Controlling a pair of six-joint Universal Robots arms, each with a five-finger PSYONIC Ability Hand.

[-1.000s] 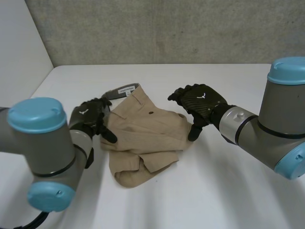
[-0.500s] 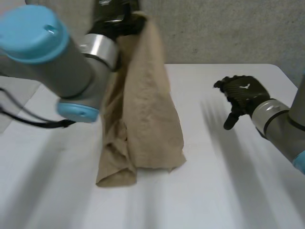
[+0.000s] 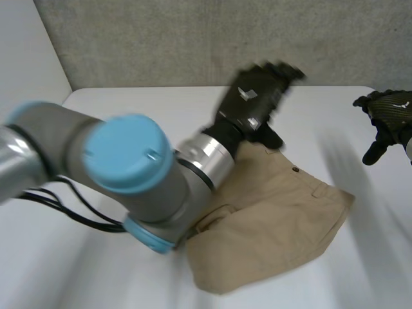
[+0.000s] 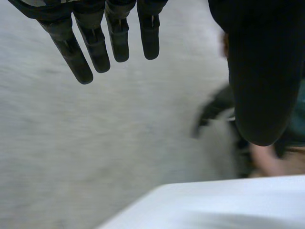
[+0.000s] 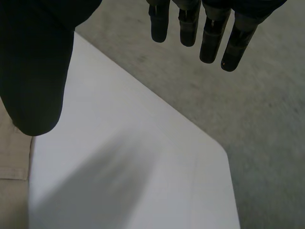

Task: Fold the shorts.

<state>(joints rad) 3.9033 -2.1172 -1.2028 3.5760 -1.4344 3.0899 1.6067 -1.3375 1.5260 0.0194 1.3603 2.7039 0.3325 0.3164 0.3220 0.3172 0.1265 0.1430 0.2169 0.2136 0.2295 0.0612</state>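
Shorts (image 3: 270,222) lay rumpled on the white table (image 3: 161,103), towards its near right part, and a strip of the tan cloth showed beside the thumb in the right wrist view. You had the left hand (image 3: 251,103) raised over the far edge of the shorts, fingers (image 4: 97,47) straight and spread, thumb held apart, nothing in its grasp; the thumb did not touch the cloth. Your right hand (image 3: 386,116) hung near the table's far right corner, apart from the shorts, fingers (image 5: 209,38) straight and loose, thumb wide of them, likewise holding nothing.
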